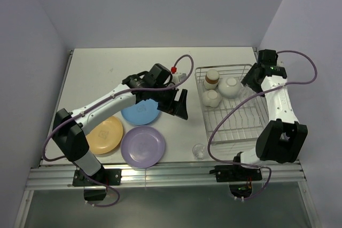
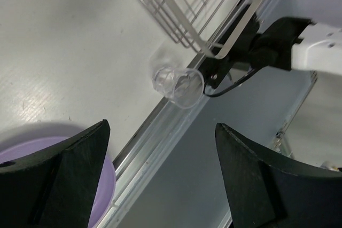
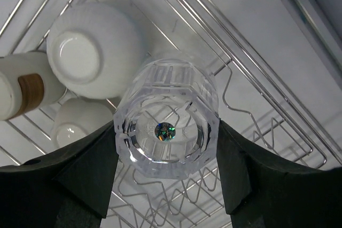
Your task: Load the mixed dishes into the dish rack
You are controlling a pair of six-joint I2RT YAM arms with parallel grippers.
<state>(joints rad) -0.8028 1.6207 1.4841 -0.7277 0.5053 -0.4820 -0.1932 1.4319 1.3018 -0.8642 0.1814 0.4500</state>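
- Silver wire dish rack (image 1: pixel 240 124) sits at the right of the white table (image 1: pixel 107 68). An upturned white ribbed bowl (image 1: pixel 231 86), a brown-banded cup (image 1: pixel 212 78) and a small bowl (image 1: pixel 210 99) are clustered at its far end.
- Right gripper (image 3: pixel 168 145) pinches a clear faceted glass (image 3: pixel 171 89) by its sides above the rack wires beside the white bowl. Its base faces the wrist, so it is probably mouth-down for draining. The arm is folded over the rack's far right corner.
- Left gripper (image 2: pixel 163 132) is spread and empty. Its arm is stretched across the table centre, facing a second clear glass (image 2: pixel 179 84) on the table near the rack's near corner.
- Blue round plate (image 1: pixel 140 115), orange-yellow round plate (image 1: pixel 105 134) and purple round plate (image 1: pixel 142 146) lie flat at left, not yet loaded.
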